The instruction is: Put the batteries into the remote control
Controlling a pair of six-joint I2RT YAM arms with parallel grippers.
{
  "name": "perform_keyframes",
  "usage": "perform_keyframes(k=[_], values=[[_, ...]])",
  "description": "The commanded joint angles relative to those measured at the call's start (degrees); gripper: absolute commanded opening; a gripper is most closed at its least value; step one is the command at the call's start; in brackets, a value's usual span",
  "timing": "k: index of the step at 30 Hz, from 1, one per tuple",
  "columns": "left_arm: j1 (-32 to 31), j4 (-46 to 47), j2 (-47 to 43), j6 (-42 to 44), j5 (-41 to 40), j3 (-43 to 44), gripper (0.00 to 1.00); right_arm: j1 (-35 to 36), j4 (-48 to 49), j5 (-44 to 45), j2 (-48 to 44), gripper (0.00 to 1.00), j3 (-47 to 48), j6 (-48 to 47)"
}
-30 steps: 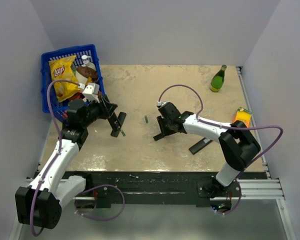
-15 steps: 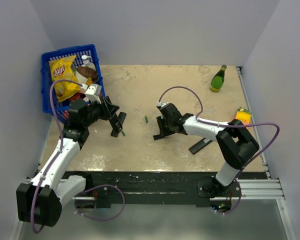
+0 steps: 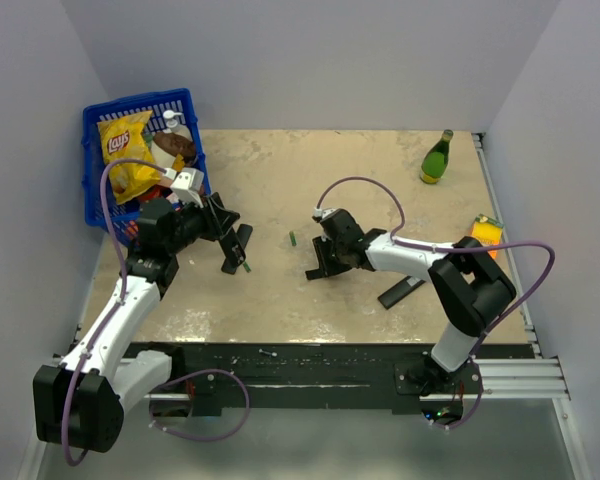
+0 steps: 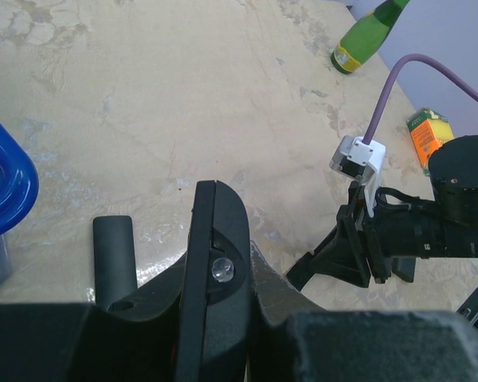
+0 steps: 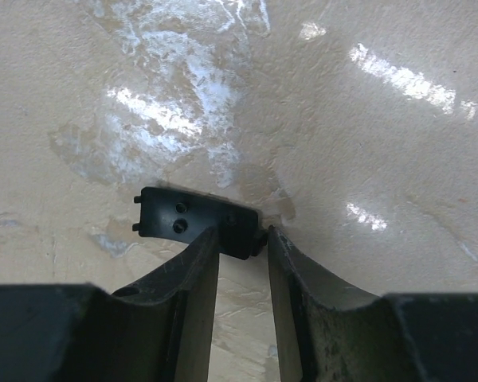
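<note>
**A:** Where is the long, slim, matte-black bar remote control sitting?

**B:** It is being held at the near left of the beige, stone-patterned table. The left end effector is pinching it edge-on between its fingers (a small shiny disc is showing in a recess along its edge, and I cannot tell what it is).

**A:** And the batteries?

**B:** One tiny, thin, green cylindrical battery is lying near the middle of the table, between the two arms. A second battery is lying just beside the held remote control, on its right.

**A:** What is the right end effector doing?

**B:** It is reaching down to the small, flat, black plastic back cover, which is lying on the table near the middle. Its fingers are standing a narrow way apart, straddling one end of the cover. I cannot tell whether they are squeezing it.

**A:** Is anything else lying about?

**B:** A short rounded black bar is lying just beyond the held remote control. Another black bar is lying at the near right, beside the right arm. A blue plastic basket holding a yellow crisp bag is sitting at the far left. A green glass bottle is standing at the far right, and an orange carton is lying at the right edge.
</note>
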Motion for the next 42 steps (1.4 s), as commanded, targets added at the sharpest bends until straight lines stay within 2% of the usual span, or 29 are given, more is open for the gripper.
perform_keyframes(k=[1, 14, 25, 29, 34, 38, 42], values=[[0.6, 3.9, 0.0, -1.1, 0.9, -0.1, 0.00, -0.3, 1.6, -3.9, -2.2, 0.35, -0.9, -1.2], [0.6, 4.0, 0.8, -1.3, 1.1, -0.2, 0.00, 2.0, 2.6, -6.9, -5.2, 0.35, -3.6, -3.7], [0.6, 4.2, 1.1, -1.4, 1.4, -0.3, 0.00, 4.0, 4.9, 1.2, -8.9, 0.35, -6.4, -5.1], [0.6, 4.4, 1.4, -1.5, 1.6, -0.4, 0.00, 7.8, 9.4, 1.5, -8.6, 0.36, -8.2, -3.2], [0.6, 4.4, 1.3, -1.6, 1.7, -0.6, 0.00, 12.1, 13.1, 6.8, -7.9, 0.37, -8.5, -0.6], [0.6, 4.5, 1.5, -1.7, 2.0, -0.5, 0.00, 13.1, 12.4, 15.0, -7.4, 0.45, -7.6, 1.6], [0.6, 4.6, 1.6, -1.8, 2.1, -0.5, 0.00, 13.2, 11.7, 17.7, -6.3, 0.50, -7.3, 2.1]])
